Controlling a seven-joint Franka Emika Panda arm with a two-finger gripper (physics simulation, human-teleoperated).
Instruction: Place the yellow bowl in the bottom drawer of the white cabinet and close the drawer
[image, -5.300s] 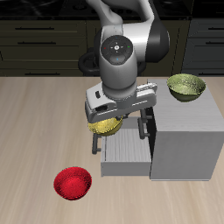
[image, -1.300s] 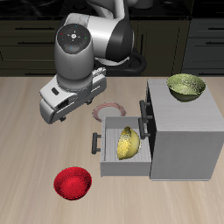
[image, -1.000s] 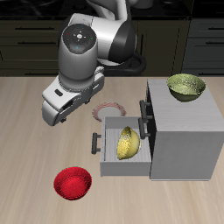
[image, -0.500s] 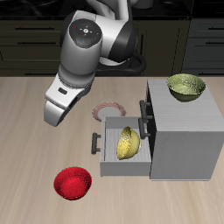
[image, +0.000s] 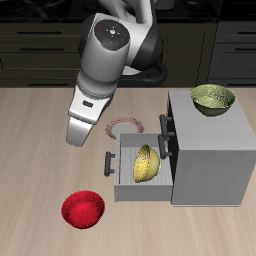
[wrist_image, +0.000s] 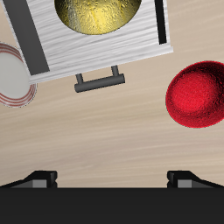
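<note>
Above the wood table (image: 30, 190) the tool (wrist_image: 112, 179) hangs wide open, empty

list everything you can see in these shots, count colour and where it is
yellow bowl: one, glossy yellow, tilted inside the open bottom drawer
bottom drawer: one, light grey-white with a dark bar handle, pulled out of the cabinet
white cabinet: one, light grey-white, on the table
olive-green bowl: one, dull green-yellow, on top of the cabinet
red bowl: one, red, on the table near the front edge, beside the drawer
plate: one, white with a reddish rim, on the table behind the drawer
table: one, light wood
gripper: one, dark fingers spread apart, holding nothing, above the table before the drawer handle
</note>
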